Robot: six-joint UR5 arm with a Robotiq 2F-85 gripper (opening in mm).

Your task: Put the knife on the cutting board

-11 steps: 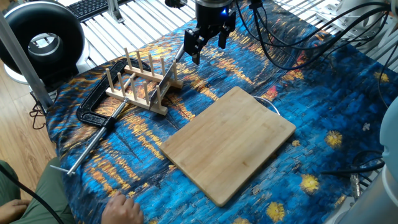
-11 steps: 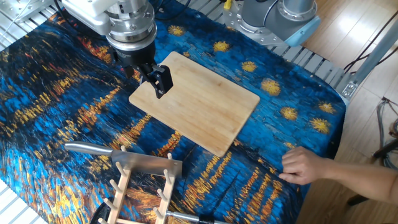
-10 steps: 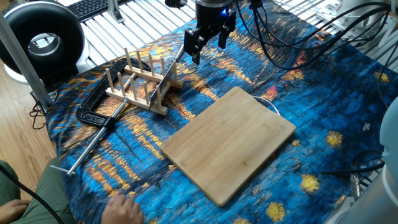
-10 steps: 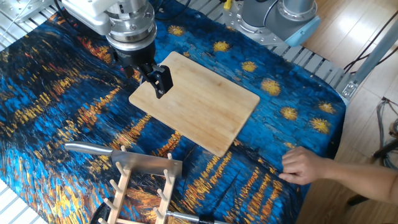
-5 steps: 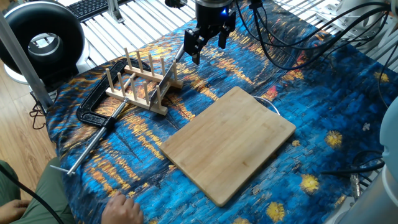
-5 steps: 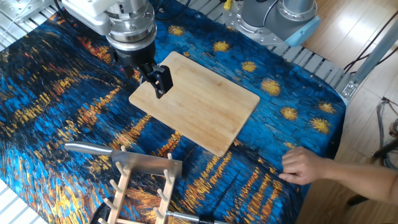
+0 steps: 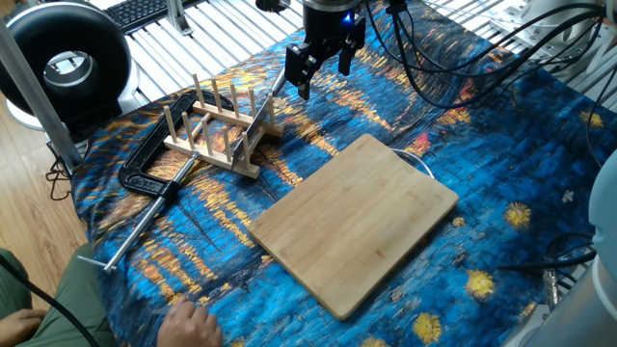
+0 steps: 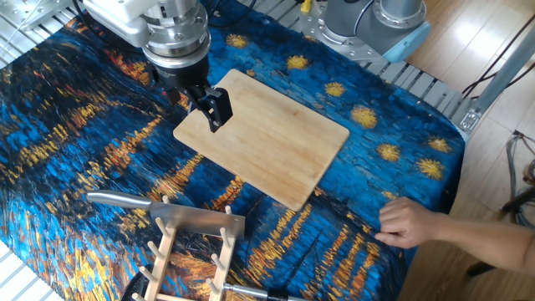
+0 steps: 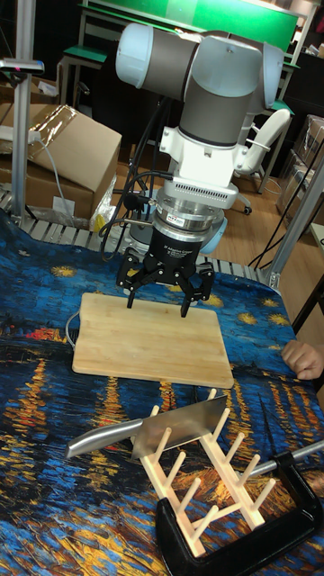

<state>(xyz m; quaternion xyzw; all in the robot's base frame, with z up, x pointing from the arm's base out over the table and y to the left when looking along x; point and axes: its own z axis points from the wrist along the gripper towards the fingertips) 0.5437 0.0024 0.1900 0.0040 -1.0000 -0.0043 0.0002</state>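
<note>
The knife (image 9: 180, 425), a cleaver with a shiny blade, leans in the wooden dish rack (image 9: 207, 477); its handle (image 9: 99, 438) sticks out to the left. It also shows as the knife (image 8: 196, 221) and the knife (image 7: 257, 122). The cutting board (image 7: 357, 222) lies flat and bare on the blue cloth, also seen as the cutting board (image 8: 267, 138) and the cutting board (image 9: 148, 342). My gripper (image 9: 161, 295) hangs open and holds nothing, above the cloth beside the board's edge, apart from the knife. It also shows as the gripper (image 7: 323, 66) and the gripper (image 8: 202, 104).
A black clamp (image 7: 154, 159) with a long metal rod (image 7: 145, 222) lies next to the rack (image 7: 217, 130). A person's hand (image 8: 410, 221) rests on the cloth near the table's edge. Cables (image 7: 453, 48) trail behind the arm.
</note>
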